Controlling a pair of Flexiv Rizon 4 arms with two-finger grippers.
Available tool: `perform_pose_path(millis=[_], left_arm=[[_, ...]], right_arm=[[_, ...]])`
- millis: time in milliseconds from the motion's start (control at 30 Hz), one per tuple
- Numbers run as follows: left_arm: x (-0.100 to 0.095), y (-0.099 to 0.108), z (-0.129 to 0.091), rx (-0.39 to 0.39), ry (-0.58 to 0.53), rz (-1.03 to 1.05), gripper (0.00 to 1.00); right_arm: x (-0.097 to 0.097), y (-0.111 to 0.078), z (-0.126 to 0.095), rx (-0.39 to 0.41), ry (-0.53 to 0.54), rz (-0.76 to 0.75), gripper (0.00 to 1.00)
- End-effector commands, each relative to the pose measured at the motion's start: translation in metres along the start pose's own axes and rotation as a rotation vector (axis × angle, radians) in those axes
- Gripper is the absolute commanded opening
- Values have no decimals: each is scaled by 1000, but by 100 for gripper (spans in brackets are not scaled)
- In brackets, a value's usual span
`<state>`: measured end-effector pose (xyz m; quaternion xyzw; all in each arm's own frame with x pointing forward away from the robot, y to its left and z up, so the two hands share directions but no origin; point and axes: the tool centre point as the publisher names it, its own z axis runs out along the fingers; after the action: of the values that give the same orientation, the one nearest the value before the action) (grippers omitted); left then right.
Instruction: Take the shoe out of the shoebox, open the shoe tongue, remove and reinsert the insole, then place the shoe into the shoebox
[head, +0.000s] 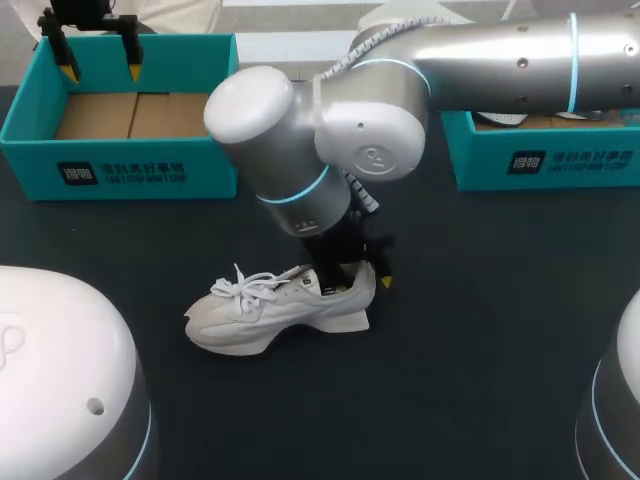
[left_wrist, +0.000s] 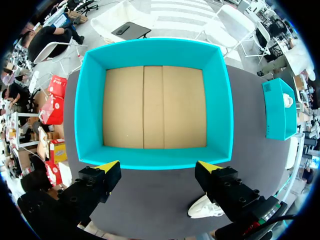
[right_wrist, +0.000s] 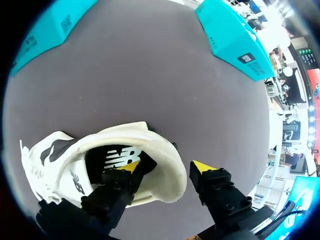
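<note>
White shoe (head: 270, 310) on its sole on dark table (head: 480, 330), apart from teal shoebox (left_wrist: 220, 100). Astride its heel collar, right gripper (right_wrist: 165, 166), spread: one finger inside the opening, other outside. Left gripper (left_wrist: 159, 166) spread too, over that shoebox.

your right arm (head: 480, 60) is rounded silver-grey casing with thin light-blue rings at the joints. its elbow (head: 370, 130) carries an embossed swirl mark; a braided grey cable (head: 385, 40) runs above that elbow, and dark screws dot the link beyond it. the right gripper (right_wrist: 165, 167) and left gripper (left_wrist: 159, 166) are bolted black blocks tipped yellow.
</note>
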<state>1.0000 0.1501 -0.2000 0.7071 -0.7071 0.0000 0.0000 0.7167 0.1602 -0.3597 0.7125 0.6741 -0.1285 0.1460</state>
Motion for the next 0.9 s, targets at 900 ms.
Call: perform_pose_path(millis=[900], left_arm=[[0, 0, 0, 0, 0, 0, 100]], right_arm=[[-100, -9, -122, -252, 279, -492, 100]])
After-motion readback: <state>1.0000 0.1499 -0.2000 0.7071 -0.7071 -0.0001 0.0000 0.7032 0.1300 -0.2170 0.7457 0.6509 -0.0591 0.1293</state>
